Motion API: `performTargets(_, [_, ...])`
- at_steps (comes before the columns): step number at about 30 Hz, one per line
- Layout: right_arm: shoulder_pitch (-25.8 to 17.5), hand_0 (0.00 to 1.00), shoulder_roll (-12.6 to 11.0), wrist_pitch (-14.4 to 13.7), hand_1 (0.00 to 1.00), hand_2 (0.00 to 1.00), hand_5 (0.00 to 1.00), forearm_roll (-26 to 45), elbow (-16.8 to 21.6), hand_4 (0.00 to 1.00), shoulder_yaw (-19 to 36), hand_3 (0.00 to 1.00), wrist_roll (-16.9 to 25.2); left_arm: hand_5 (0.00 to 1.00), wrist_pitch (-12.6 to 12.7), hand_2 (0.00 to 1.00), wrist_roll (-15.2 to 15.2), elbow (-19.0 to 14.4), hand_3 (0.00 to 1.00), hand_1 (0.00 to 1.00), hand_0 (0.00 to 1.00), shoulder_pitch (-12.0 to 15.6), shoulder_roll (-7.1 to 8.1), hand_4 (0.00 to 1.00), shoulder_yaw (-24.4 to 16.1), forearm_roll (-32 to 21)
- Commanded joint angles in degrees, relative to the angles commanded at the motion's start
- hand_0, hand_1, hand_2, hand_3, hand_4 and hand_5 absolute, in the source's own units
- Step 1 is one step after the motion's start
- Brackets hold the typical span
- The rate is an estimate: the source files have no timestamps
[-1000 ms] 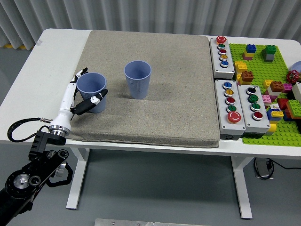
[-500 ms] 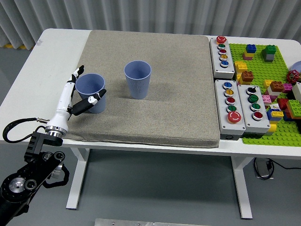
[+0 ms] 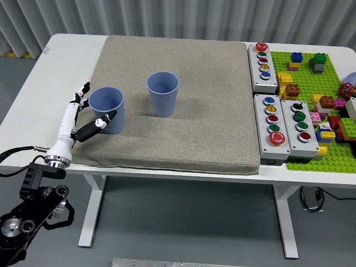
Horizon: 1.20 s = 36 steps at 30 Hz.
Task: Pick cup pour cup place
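Two blue ribbed cups stand upright on the grey mat (image 3: 183, 122). The left cup (image 3: 107, 109) is near the mat's left edge; the other cup (image 3: 163, 93) stands to its right, a bit farther back. My left hand (image 3: 83, 114) is just left of the left cup, fingers spread, holding nothing. Its thumb reaches across the cup's near side, the tip just below the rim, and its other fingers are clear of the cup. The right arm is out of view.
Three grey button boxes (image 3: 276, 111) sit right of the mat. A green baseplate (image 3: 311, 156) with several coloured bricks lies at the far right. The white table (image 3: 44, 83) shows bare to the left of the mat.
My left hand has opened off the left cup and drawn back to the left and toward the near edge. The cup stays upright on the mat.
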Motion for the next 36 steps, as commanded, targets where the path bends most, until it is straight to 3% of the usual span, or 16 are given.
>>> performTargets(5, [-0.08, 0.696, -0.09, 0.05, 0.673, 0.608, 0.321, -0.25, -0.01, 0.002, 0.11, 0.609, 0.07, 0.559, 0.05, 0.998, 0.42, -3.13, 0.998, 0.861, 0.824, 1.36, 0.6, 0.998, -1.2, 0.56])
performTargets(9, [-0.14, 0.696, -0.13, 0.01, 0.673, 0.608, 0.321, -0.26, 0.0, 0.002, 0.1, 0.609, 0.11, 0.559, 0.47, 0.998, 2.17, -3.84, 0.998, 0.861, 0.824, 0.61, 1.11, 0.998, -1.16, -1.49])
performTargets(13, [-0.18, 0.696, -0.15, 0.01, 0.673, 0.609, 0.32, -0.32, 0.03, 0.002, 0.03, 0.609, 0.1, 0.558, -1.4, 0.984, 2.83, -1.56, 0.998, 0.837, 0.821, -2.42, 2.0, 0.998, -1.39, -2.57])
performTargets(20, [-0.21, 0.695, -0.17, -0.07, 0.673, 0.608, 0.318, -0.56, 0.08, 0.002, -0.11, 0.608, 0.01, 0.561, -3.15, 0.965, 2.5, 3.6, 0.998, 0.823, 0.808, -7.98, 5.52, 0.998, -3.11, -5.01])
performTargets(24, [0.03, 0.695, -0.2, -0.17, 0.673, 0.608, 0.316, -0.42, 0.08, 0.002, -0.27, 0.61, 0.01, 0.563, -3.95, 0.956, 3.21, 6.86, 0.997, 0.818, 0.801, -10.5, 5.98, 0.998, -5.29, -6.18])
performTargets(33, [0.91, 0.695, -0.33, -0.36, 0.673, 0.609, 0.316, 0.49, 0.01, 0.002, -0.69, 0.61, 0.11, 0.569, -7.33, 0.951, 3.58, 11.14, 0.988, 0.81, 0.802, -16.14, 7.92, 0.998, -5.7, -14.45])
performTargets(34, [0.95, 0.695, -0.34, -0.36, 0.673, 0.609, 0.315, 0.49, 0.0, 0.002, -0.69, 0.611, 0.11, 0.645, -7.62, 0.888, 3.65, 11.37, 0.899, 0.766, 0.771, -16.5, 8.05, 0.973, -5.75, -15.13])
performTargets(36, [1.06, 0.695, -0.35, -0.34, 0.673, 0.609, 0.315, 0.53, -0.01, 0.002, -0.7, 0.611, 0.11, 0.645, -10.68, 0.888, 4.21, 11.96, 0.899, 0.766, 0.771, -17.51, 8.56, 0.973, -5.92, -19.58])
